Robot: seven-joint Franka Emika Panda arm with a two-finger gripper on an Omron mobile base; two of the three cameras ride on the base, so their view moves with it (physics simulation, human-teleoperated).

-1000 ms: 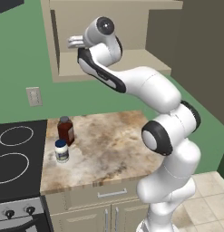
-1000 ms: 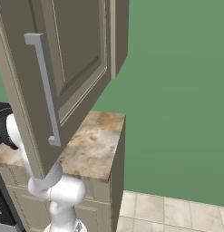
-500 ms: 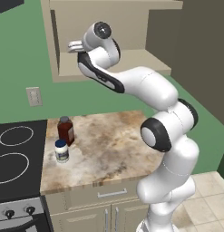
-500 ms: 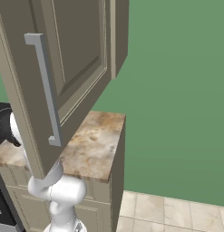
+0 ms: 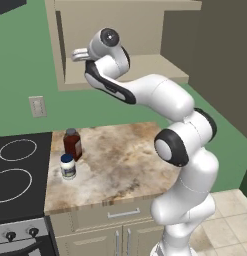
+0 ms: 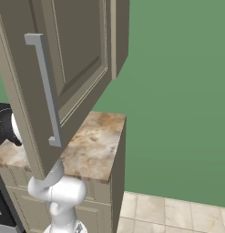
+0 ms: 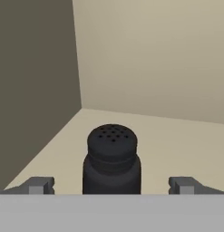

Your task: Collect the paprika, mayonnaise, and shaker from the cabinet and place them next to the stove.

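Note:
A small black shaker (image 7: 112, 158) with a perforated top stands on the beige cabinet (image 5: 145, 65) shelf near its back left corner. My gripper (image 7: 112, 185) is open, its fingertips (image 7: 38, 184) wide apart on either side of the shaker and not touching it. From the left base view the gripper (image 5: 77, 54) reaches into the cabinet's left part. The red-brown paprika (image 5: 72, 143) and the white, blue-lidded mayonnaise (image 5: 68, 166) stand upright on the counter beside the black stove (image 5: 15, 175).
The marbled counter (image 5: 120, 160) stretches right of the two bottles. A wall outlet (image 5: 37, 106) sits above the stove. The cabinet's open door (image 6: 73, 68) with its grey handle hangs in front of the right base view. The cabinet's side wall (image 7: 31, 90) is close on the left.
The hand has edged slightly lower and further into the cabinet's left part. The jaws stay open, and the two bottles on the counter have not moved.

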